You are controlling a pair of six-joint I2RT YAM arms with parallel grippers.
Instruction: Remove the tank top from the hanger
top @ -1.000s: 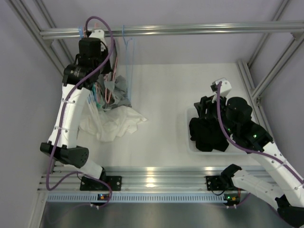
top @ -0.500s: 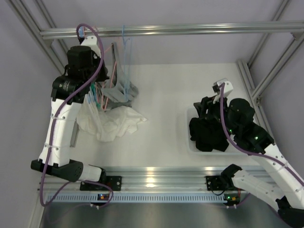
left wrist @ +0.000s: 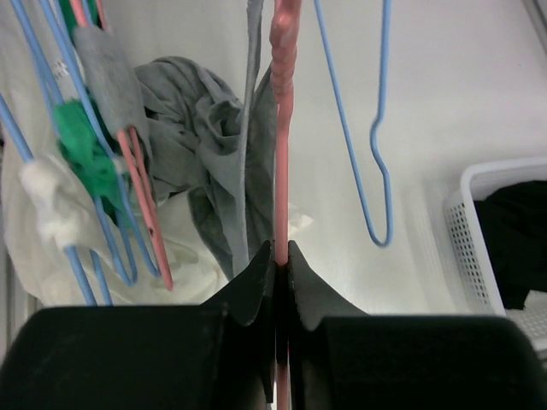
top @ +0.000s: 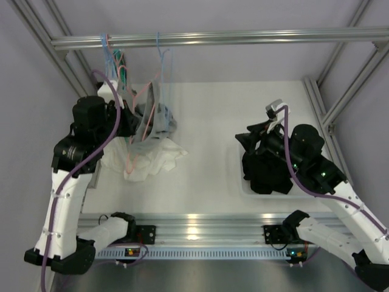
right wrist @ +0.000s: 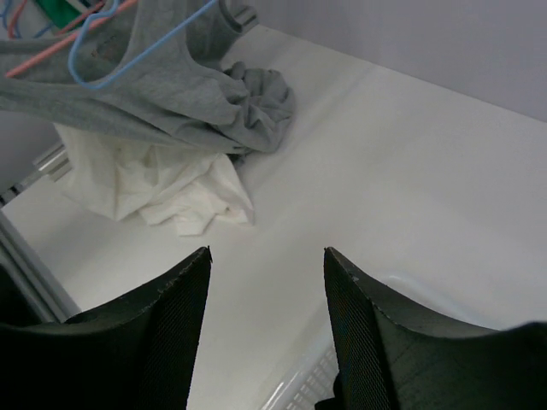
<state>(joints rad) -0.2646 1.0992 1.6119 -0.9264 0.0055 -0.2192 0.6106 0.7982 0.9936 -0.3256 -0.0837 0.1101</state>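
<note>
Table (top: 213, 115): white and flat, bare between the two arms. Overhead rail (top: 243, 39) crosses beyond both grippers

White basket (top: 239, 167) sits directly under the right gripper (right wrist: 265, 256), with black clothes (top: 267, 173) in it

White cloth pile (top: 146, 159) lies on the table below and just past the left gripper (left wrist: 280, 256)

Grey tank top (left wrist: 197, 145) is bunched just ahead-left of the left fingertips. One strap runs up alongside the pink hanger (left wrist: 280, 128) and the lower end sags onto the white pile. It looks to be on the pink one, but I can't confirm the loop

Left jaws are pressed together on the pink hanger wire, whose long axis runs straight out from the fingertips. A loose blue hanger (left wrist: 381, 243) hangs ahead-right, apart from it, and a cluster of clipped hangers (left wrist: 85, 145) is ahead-left

Right fingers are spread and hold nothing. From there the tank top is well ahead and to the left across the bare table, stretched roughly crosswise

My read: left arm is nearer and anchors the hanger, so the right arm is the free one for the pull. It should drag the fabric along the wire axis, away from the left fingers. There's plenty of room on the table, and the snag risk is the neighbouring hangers
</note>
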